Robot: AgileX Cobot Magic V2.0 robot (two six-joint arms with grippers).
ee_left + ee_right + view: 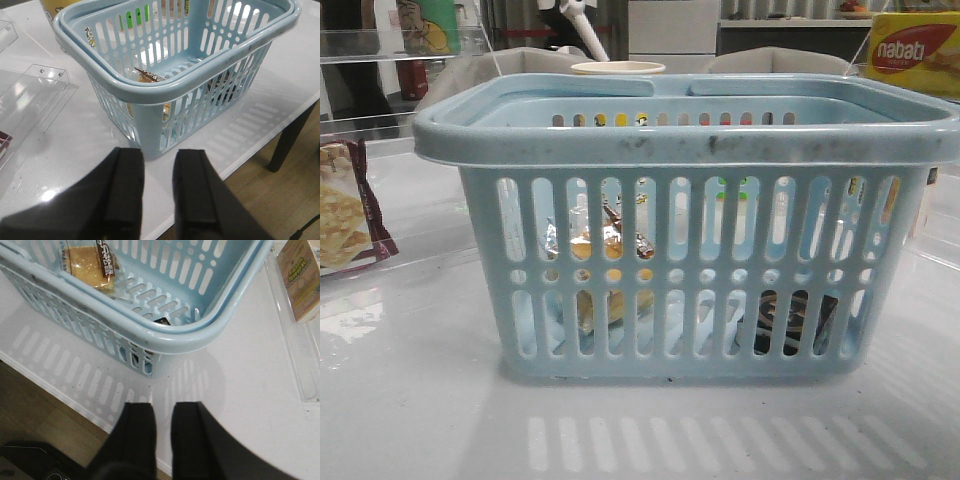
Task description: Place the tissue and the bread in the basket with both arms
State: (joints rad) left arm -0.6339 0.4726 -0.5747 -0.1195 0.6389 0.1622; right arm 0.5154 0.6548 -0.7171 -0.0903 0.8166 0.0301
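Both sets of jaws stand slightly parted with a narrow gap and nothing between them. Left gripper [159, 192] hangs above the near left part of the white table [75, 145], just short of the near left corner of the basket [165, 90]. Right gripper [163, 440] hangs above the near right part of the table, close to the near right corner of the basket [165, 335]. Neither gripper touches the basket.

Basket [690, 140] stands upright on the table [420, 400], centred in the front view, its long slotted side facing the robot.

Bread [603, 245] lies inside the basket on the left, visible through the slots of the near wall. In the right wrist view the bread [89, 262] lies at a tilt in the basket with its brown label showing. In the left wrist view only a crinkled tip of the bread wrapper [149, 76] rises above the rim.

Tissue [790, 315] lies inside the basket at the near right, low against the near wall. In the right wrist view only a small dark edge of the tissue [161, 320] shows beside the rim; in the left wrist view the tissue [222, 90] appears as a dark shape behind the slots.

Outside the basket, a cracker packet [345, 215] lies at the far left, and a yellow nabati box [912, 52] stands at the far right.
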